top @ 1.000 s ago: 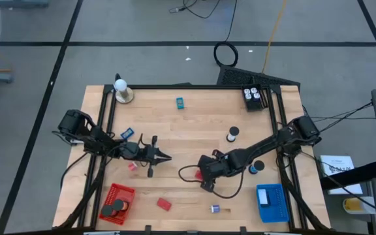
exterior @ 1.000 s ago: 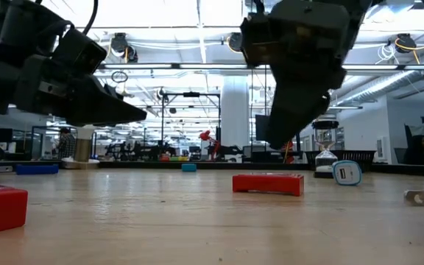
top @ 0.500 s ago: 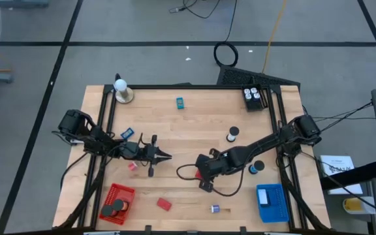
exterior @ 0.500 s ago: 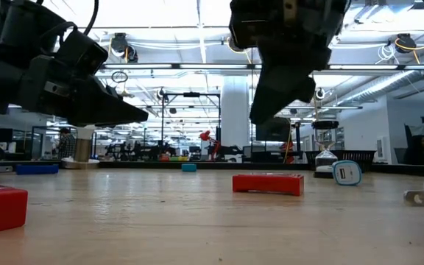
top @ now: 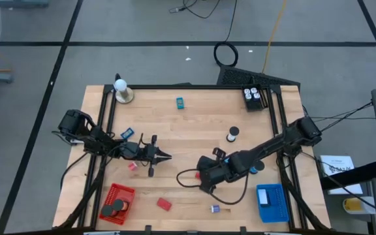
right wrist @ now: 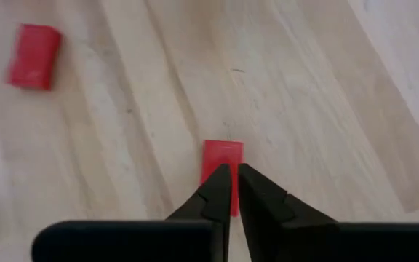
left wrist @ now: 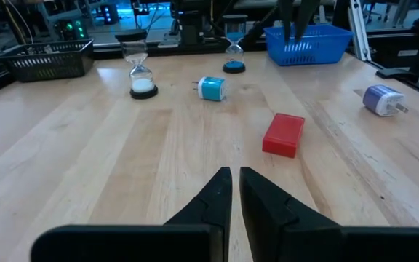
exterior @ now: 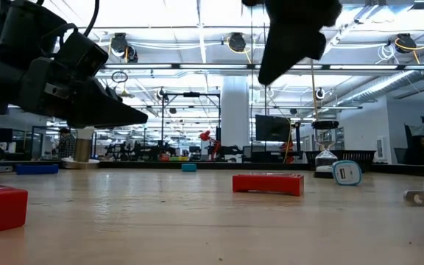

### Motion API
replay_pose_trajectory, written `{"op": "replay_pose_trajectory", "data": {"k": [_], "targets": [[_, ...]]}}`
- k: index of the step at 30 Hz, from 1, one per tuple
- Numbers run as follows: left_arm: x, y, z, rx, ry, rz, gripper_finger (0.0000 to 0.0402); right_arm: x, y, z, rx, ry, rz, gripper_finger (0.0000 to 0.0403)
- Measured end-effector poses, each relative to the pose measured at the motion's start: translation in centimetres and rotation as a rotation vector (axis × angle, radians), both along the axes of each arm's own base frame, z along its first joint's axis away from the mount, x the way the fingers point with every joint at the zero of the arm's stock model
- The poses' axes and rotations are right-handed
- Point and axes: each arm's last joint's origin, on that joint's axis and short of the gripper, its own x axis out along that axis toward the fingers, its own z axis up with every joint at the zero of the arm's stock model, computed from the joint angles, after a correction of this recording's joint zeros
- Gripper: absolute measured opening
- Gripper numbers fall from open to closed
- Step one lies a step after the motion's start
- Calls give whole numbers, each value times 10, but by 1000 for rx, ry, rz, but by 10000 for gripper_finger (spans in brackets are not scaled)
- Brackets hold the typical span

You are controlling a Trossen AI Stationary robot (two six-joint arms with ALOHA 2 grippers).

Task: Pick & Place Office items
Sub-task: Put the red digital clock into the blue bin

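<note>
1. Lifted and drawn toward the near right since a second ago, the right pincer (top: 203, 181) now sits higher in the low view, where only its dark tip hangs at the top; a red block (right wrist: 222, 169) shows on the table below its pressed fingers in the right wrist view.
2. Unmoved over the left middle of the table (top: 194, 124), the left pincer (top: 165, 156) hangs with its fingers pressed together on nothing.
3. Near the right pincer, a second red block (top: 164, 204) lies toward the near edge, with a small purple and white plug (top: 215, 209) to its right.
4. Done so far, as I judge it: dark pieces already rest in the red basket (top: 117, 203) at the near left; the blue basket (top: 271, 203) at the near right holds a white piece.
5. Left to do: a pink bit (top: 132, 166), a blue block (top: 126, 133), a teal piece (top: 180, 102), a black-and-white hourglass (top: 232, 135) and a blue-sand hourglass (top: 258, 167) lie scattered.
6. Pale wood planks make the table; beyond it a large bright workshop with benches and ceiling lights.
</note>
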Motion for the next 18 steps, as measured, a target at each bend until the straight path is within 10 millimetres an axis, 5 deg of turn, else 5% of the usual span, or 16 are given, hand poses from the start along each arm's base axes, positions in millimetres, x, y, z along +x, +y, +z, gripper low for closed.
{"op": "replay_pose_trajectory", "data": {"k": [5, 12, 18], "targets": [[0, 0, 0, -3, 0, 1, 37, 3, 1, -11, 22, 38, -31, 54], [0, 0, -1, -1, 8, 0, 37, 1, 10, -16, 6, 41, -24, 178], [0, 0, -1, -3, 8, 0, 37, 13, 0, -42, -3, 98, -92, 253]]}}
